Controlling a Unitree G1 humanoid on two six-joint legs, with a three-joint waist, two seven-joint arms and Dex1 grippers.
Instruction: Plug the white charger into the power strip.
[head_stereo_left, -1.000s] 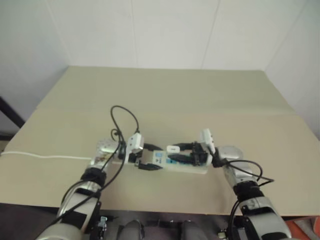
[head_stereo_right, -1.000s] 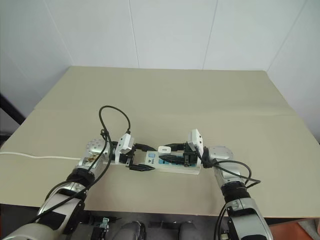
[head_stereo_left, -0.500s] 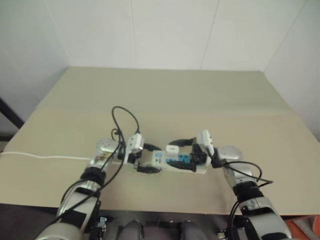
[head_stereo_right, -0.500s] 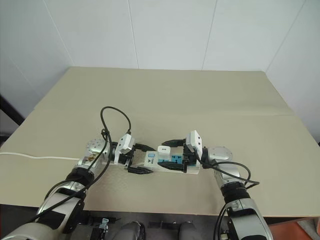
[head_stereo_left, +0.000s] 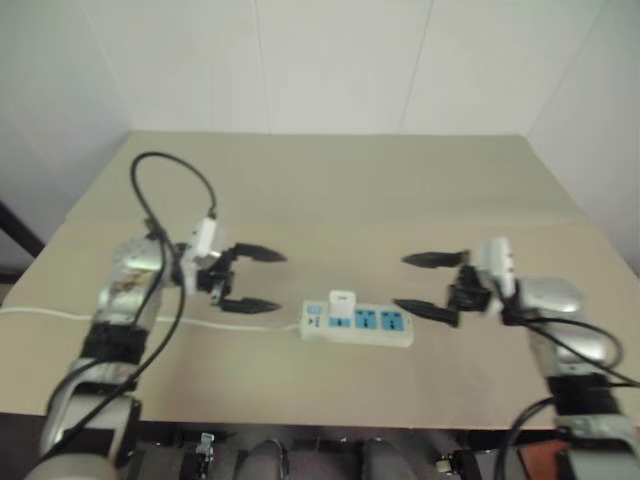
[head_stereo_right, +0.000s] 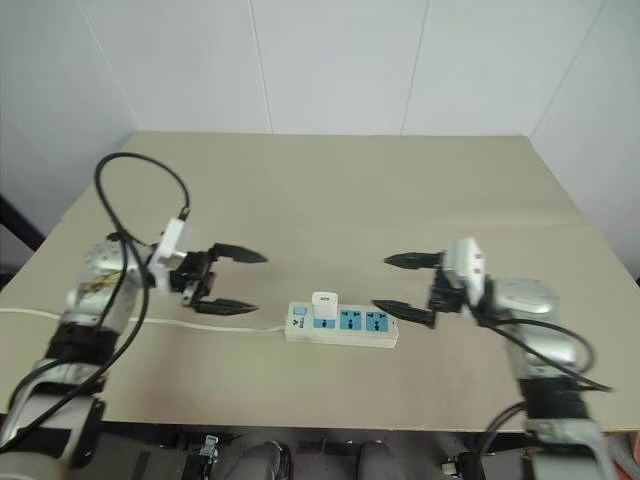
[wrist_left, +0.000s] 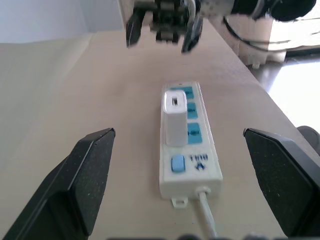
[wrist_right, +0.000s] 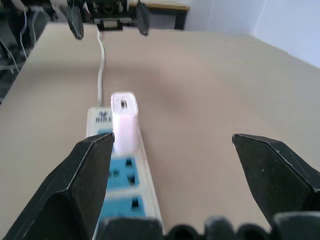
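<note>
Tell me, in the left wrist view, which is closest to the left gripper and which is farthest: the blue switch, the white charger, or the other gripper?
1. The blue switch, at the power strip's cord end.
2. The white charger, upright just past it.
3. The right gripper, open, beyond the strip's far end.

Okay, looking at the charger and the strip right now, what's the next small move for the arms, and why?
Probably just ease both arms back to rest. The charger stands upright in the socket nearest the switch on the strip, and the left gripper and right gripper hang open to either side, touching nothing. The plugging looks done.
</note>
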